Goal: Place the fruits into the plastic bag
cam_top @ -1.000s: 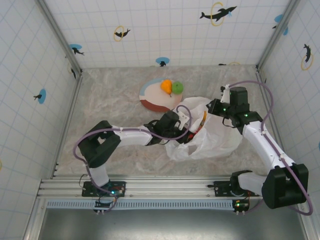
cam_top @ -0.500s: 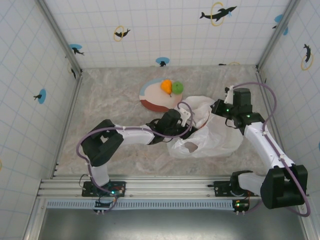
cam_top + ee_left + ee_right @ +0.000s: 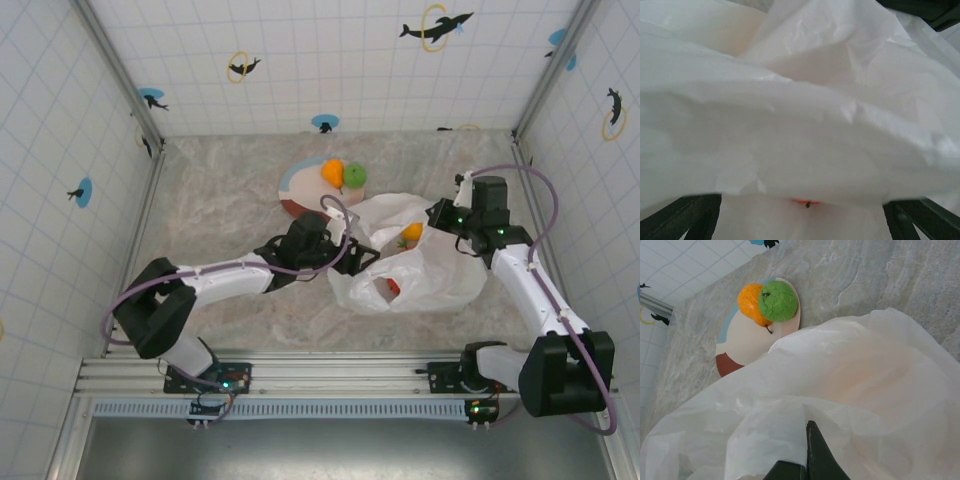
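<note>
The plastic bag (image 3: 430,270) lies crumpled right of centre, with an orange fruit (image 3: 412,232) and a red fruit (image 3: 392,287) showing through its openings. My right gripper (image 3: 440,214) is shut on the bag's upper edge; in the right wrist view its fingers (image 3: 815,450) pinch a fold of the bag (image 3: 865,390). My left gripper (image 3: 358,252) stands open at the bag's left side with nothing between its fingers. In the left wrist view its fingers (image 3: 687,220) flank the bag (image 3: 800,125), and a sliver of red fruit (image 3: 807,202) peeks out. An orange (image 3: 331,172) and a green apple (image 3: 354,176) rest on the plate.
The round mostly cream plate (image 3: 300,192) sits just behind the bag's left side; its rim (image 3: 727,364) shows beside the orange (image 3: 749,302) and green apple (image 3: 778,301) in the right wrist view. Tiled walls close in the marble table (image 3: 220,210) on three sides.
My left gripper opened and drew back to the left, out of the bag's mouth. A red fruit now lies loose inside the bag. The right gripper kept its hold on the bag.
</note>
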